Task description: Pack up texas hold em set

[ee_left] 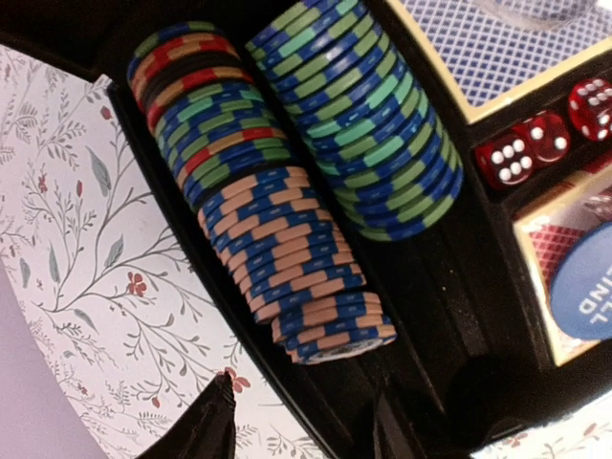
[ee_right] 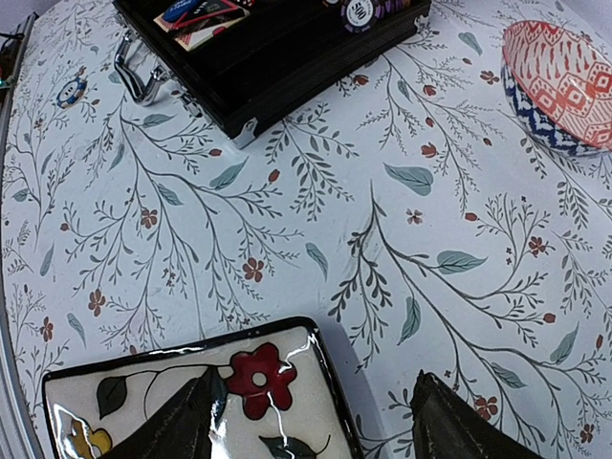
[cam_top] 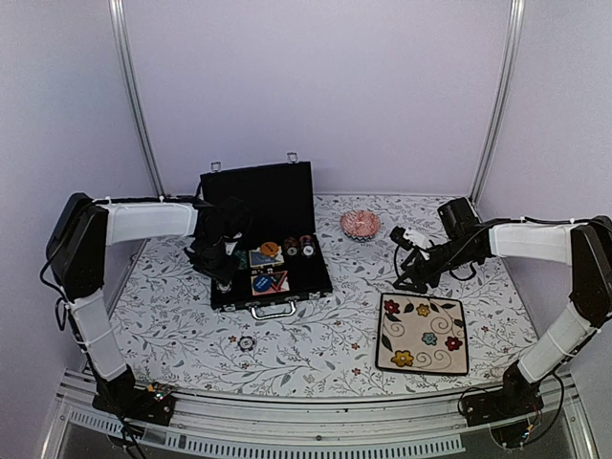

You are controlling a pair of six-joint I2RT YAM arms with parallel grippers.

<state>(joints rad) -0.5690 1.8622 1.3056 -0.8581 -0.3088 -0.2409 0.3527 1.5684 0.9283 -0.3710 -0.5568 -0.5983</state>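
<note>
The black case (cam_top: pixel 271 251) of the texas hold em set lies open on the table, lid upright. Inside it are rows of multicoloured chips (ee_left: pixel 287 182), red dice (ee_left: pixel 535 143), a card deck (ee_left: pixel 507 43) and a round blue button (ee_left: pixel 585 282). My left gripper (ee_left: pixel 301 421) hangs open over the case's left edge, just short of the end of the blue-and-orange chip row (ee_left: pixel 330 330), holding nothing. One finger (ee_left: pixel 206 421) is over the tablecloth, the other inside the case. A loose chip (cam_top: pixel 247 342) lies in front of the case. My right gripper (ee_right: pixel 320 421) is open and empty.
A cream flowered square plate (cam_top: pixel 423 333) lies at the front right, its corner (ee_right: pixel 316 344) under my right gripper. A pink patterned bowl (cam_top: pixel 360 224) stands behind it, right of the case. The case's silver handle (ee_right: pixel 139 76) points toward the front edge.
</note>
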